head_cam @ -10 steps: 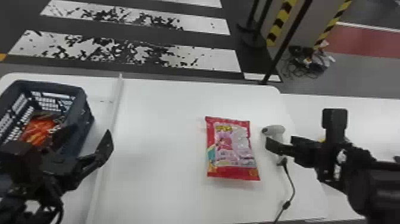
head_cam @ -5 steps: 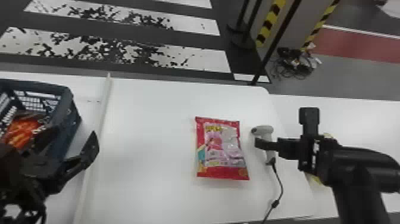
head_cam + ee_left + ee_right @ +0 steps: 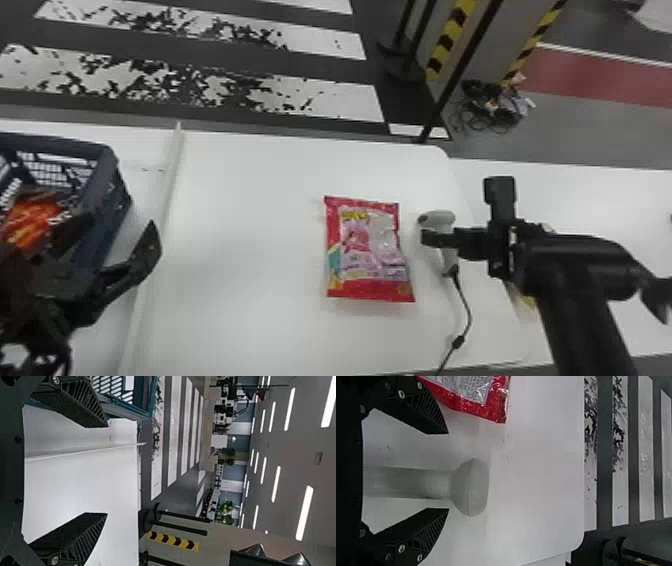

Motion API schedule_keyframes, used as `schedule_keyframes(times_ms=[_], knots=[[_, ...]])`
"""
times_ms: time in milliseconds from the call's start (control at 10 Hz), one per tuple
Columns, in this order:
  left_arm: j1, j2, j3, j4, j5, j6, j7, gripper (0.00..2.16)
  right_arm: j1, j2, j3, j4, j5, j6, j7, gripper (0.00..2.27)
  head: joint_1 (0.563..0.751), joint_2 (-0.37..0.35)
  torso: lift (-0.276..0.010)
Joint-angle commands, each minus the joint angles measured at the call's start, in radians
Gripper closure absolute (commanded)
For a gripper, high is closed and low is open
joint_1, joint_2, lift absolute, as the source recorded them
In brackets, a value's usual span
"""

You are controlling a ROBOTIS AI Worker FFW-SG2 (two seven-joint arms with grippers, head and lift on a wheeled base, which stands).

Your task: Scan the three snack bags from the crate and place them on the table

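Versus a second ago, head view: the crate [image 3: 105, 185], the bag [image 3: 370, 250] and the scanner [image 3: 440, 218] all sit farther left in view. The left gripper [image 3: 119, 232] shifts with them, holding about the same place by the crate; the right gripper [image 3: 430, 238] has moved leftward relative to the bag, its arm now bent down to the bottom edge. Crate: at far left, holds an orange snack bag [image 3: 31, 222]; whether more lies beneath, cannot tell. The strip [image 3: 172, 165] runs along the table [image 3: 250, 225] between crate and bag. Bag is red and pink, lying flat on the table, scanner just beside it on the right, cable [image 3: 469, 310] trailing toward the near edge. Left wrist view: left gripper [image 3: 106, 470] jaws spread, nothing between them, the crate's slotted wall near one finger. Right wrist view: right gripper [image 3: 448, 471] jaws apart, scanner handle between them with a gap on each side, not clenched; head view has that grip side-on. A red corner of the bag lies near one finger.
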Motion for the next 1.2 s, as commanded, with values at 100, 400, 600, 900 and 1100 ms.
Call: schedule_keyframes(times_ms=[100, 400, 600, 900, 1100], knots=[[-0.003, 0.001, 0.001, 0.004, 0.002, 0.000, 0.000, 0.08, -0.019, -0.008, 0.028, 0.032, 0.053, 0.001, 0.001, 1.15, 0.695, -0.244, -0.062], [-0.006, 0.001, 0.001, 0.006, 0.002, 0.000, 0.000, 0.08, -0.035, -0.010, 0.037, 0.043, 0.068, 0.062, -0.002, 2.25, 0.695, -0.253, -0.062], [-0.006, 0.001, 0.001, 0.006, 0.004, -0.003, 0.000, 0.08, -0.013, -0.010, 0.027, -0.022, 0.061, 0.108, -0.003, 2.26, 0.695, -0.254, -0.062], [-0.006, -0.002, 0.000, 0.003, 0.002, -0.006, 0.000, 0.08, 0.105, -0.001, 0.005, -0.326, 0.050, 0.308, -0.003, 2.25, 0.695, -0.252, -0.062], [-0.006, -0.002, -0.003, 0.003, 0.002, -0.010, 0.000, 0.08, 0.197, 0.021, 0.010, -0.540, 0.050, 0.418, -0.003, 2.25, 0.695, -0.242, -0.062]])
